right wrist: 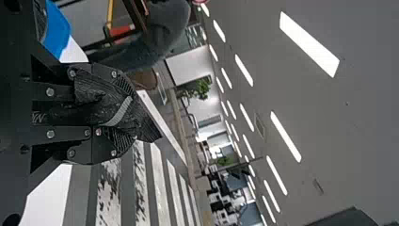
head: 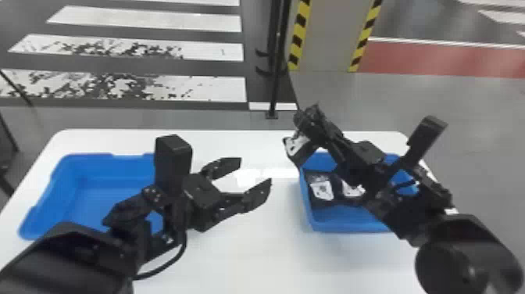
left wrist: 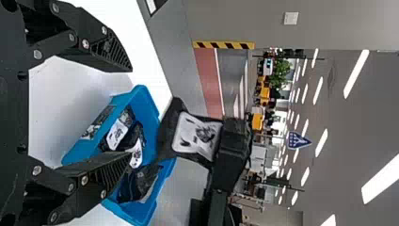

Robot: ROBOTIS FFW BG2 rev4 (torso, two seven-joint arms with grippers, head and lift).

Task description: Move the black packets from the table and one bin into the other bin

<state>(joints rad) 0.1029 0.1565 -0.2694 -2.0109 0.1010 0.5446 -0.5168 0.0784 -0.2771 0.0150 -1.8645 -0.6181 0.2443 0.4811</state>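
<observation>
- Black packet (head: 295, 145) held in the fingers of the right gripper (right wrist: 123, 117), raised near the right bin (head: 347, 226)
- Left gripper (head: 255, 170) has its fingers wide
- Likely drop stage; next, right fingers should release the packet into the right bin

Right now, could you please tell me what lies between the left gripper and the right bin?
The head view shows bare white tabletop between the left gripper and right bin.

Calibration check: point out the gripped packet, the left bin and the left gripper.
Gripped packet (left wrist: 196, 135), left wrist view, white label
Left bin (head: 101, 199), head view, bare floor
Left gripper (head: 254, 171), head view, between fingertips
</observation>
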